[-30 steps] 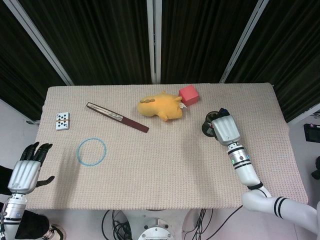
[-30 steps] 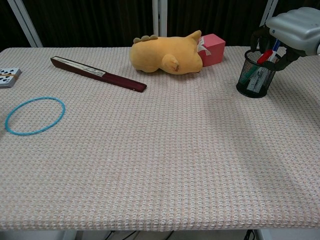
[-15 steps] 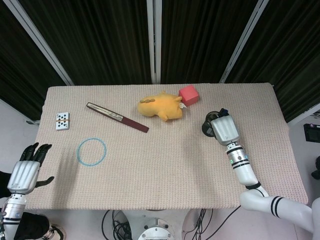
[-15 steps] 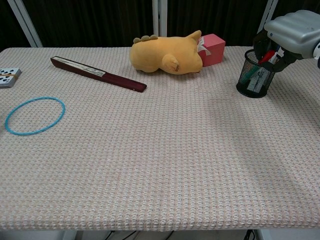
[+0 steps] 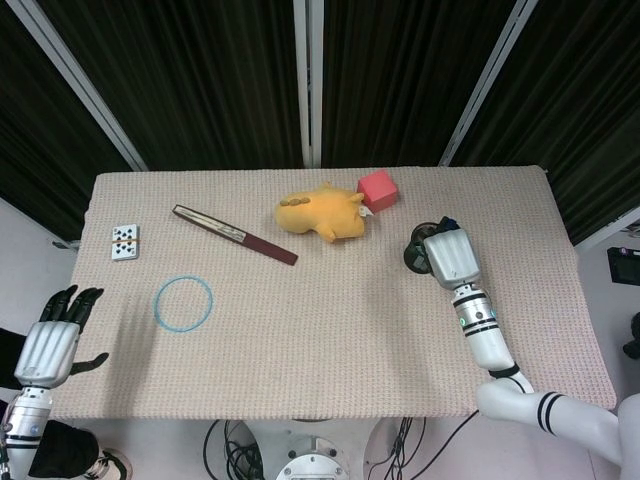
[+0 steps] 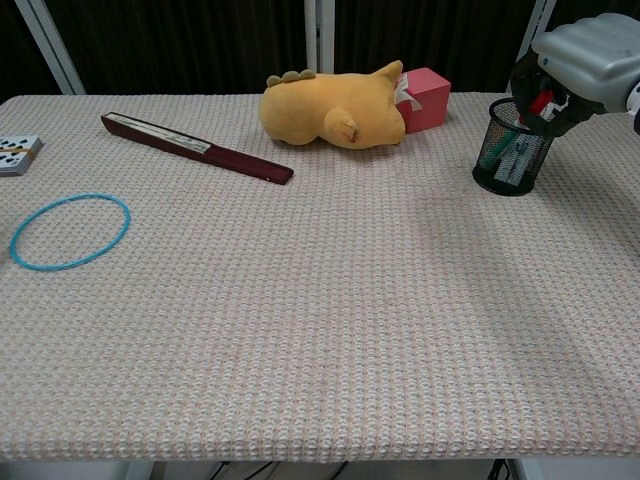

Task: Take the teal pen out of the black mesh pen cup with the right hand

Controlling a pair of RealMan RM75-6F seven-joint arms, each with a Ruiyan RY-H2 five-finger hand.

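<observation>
Teal pen (image 6: 507,153) sits in pen cup (image 6: 511,162) (black mesh) beneath right hand (image 6: 583,55).

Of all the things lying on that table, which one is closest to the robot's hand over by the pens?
The black mesh pen cup: the right hand hovers at its rim. The pink box comes next; the yellow plush toy, dark folded fan and blue ring lie further left.

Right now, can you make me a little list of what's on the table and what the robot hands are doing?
right robot hand: over the black mesh pen cup, fingers curled at its rim
teal pen: in the cup
left robot hand: off the table's near left corner, holding nothing
yellow plush toy: touching the pink box
blue ring: flat on the table
folded fan: lying behind the ring
</observation>
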